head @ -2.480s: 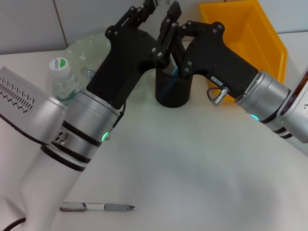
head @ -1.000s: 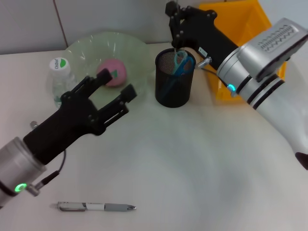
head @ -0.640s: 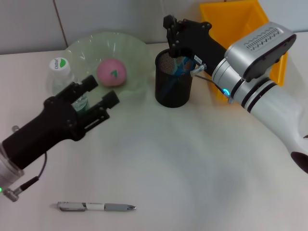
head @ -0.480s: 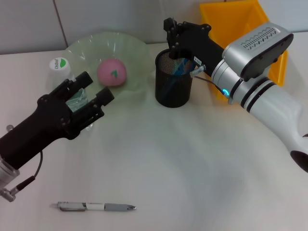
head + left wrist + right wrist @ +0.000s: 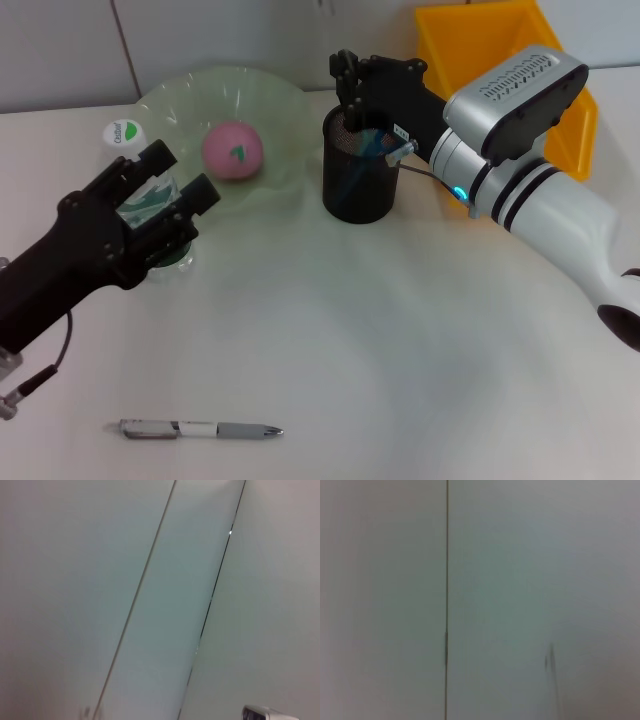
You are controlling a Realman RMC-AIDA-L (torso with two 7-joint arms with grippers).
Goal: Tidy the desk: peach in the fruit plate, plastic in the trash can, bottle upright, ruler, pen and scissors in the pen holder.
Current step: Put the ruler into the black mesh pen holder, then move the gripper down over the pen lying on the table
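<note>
Left gripper [image 5: 168, 176], fingers spread, half hiding upright bottle [image 5: 135, 190]; right fingers above pen holder.

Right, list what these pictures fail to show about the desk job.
- Right gripper, head view: fingertips show above the pen holder rim, but their state is unreadable.
- Pen holder contents: only blue handles show through the mesh; a ruler cannot be confirmed.
- Bottle: its lower body is hidden by the left gripper.
- Trash can: the right arm covers part of its inside.
- Both wrist views: only blank wall panels.
</note>
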